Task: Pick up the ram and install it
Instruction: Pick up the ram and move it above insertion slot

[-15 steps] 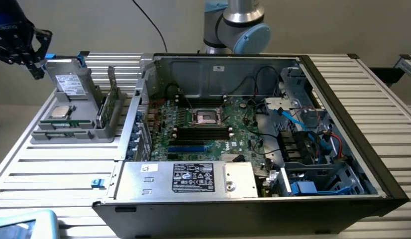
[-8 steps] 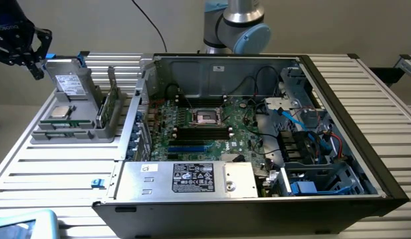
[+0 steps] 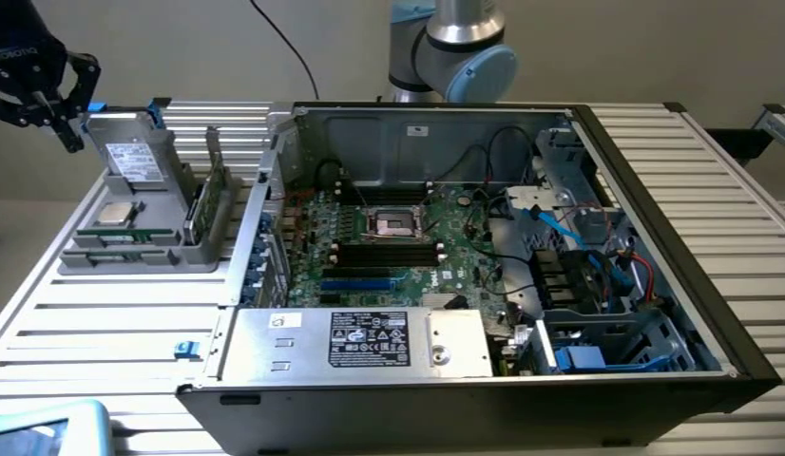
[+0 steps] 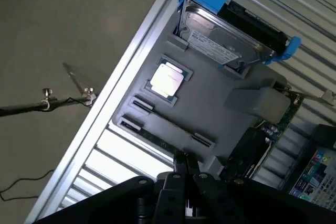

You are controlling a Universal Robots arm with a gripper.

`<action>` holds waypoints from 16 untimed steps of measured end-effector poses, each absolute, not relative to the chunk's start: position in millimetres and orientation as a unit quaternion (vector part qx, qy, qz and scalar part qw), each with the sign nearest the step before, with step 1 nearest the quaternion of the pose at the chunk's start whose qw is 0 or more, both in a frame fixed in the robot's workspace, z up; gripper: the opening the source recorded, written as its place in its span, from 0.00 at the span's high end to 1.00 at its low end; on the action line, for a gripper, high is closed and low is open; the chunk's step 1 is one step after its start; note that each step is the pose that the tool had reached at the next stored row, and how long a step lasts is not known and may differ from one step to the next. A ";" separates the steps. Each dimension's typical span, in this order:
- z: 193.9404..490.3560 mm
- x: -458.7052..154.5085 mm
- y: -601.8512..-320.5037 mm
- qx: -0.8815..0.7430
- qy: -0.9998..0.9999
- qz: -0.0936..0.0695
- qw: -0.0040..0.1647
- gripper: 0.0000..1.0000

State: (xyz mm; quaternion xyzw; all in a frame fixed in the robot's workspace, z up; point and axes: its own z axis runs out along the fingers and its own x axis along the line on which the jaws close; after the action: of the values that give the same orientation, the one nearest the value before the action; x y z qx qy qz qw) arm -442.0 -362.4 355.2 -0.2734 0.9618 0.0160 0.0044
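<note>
Open PC case (image 3: pixel 392 142) sits mid-worktop (image 3: pixel 101 313). Grey tray (image 3: pixel 139 258) is at its 9 o'clock: hard drive (image 3: pixel 137 157) upright at the back, processor (image 3: pixel 118 212) flat, ram (image 3: pixel 111 237) standing just toward the tray's 6 o'clock edge. End effector (image 3: pixel 70 133) hangs at the tray's 11 o'clock. Arm base (image 3: pixel 449 47) is at the case's 12.

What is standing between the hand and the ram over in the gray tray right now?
Nothing visible. The shut hand hangs up off the gray tray, and the ram stands on its long edge in its groove beside the processor, open from above. The hard drive stands farther along the tray, off that path.
</note>
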 end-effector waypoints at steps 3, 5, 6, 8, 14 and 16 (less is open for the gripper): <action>355.2 -442.0 -362.4 -0.300 0.954 0.016 0.004 0.89; 355.1 -442.0 -362.4 -0.317 0.948 0.016 0.003 0.89; 355.1 -442.0 -362.4 -0.325 0.945 0.017 0.002 0.89; 355.2 -442.0 -362.4 -0.342 0.939 0.017 0.001 0.89; 355.2 -442.0 -362.4 -0.393 0.919 0.017 -0.001 0.89; 355.2 -442.0 -362.4 -0.410 0.912 0.017 -0.001 0.89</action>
State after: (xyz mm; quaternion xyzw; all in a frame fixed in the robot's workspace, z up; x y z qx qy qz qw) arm -442.0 -362.4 355.2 -0.4101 0.9119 0.0173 -0.0012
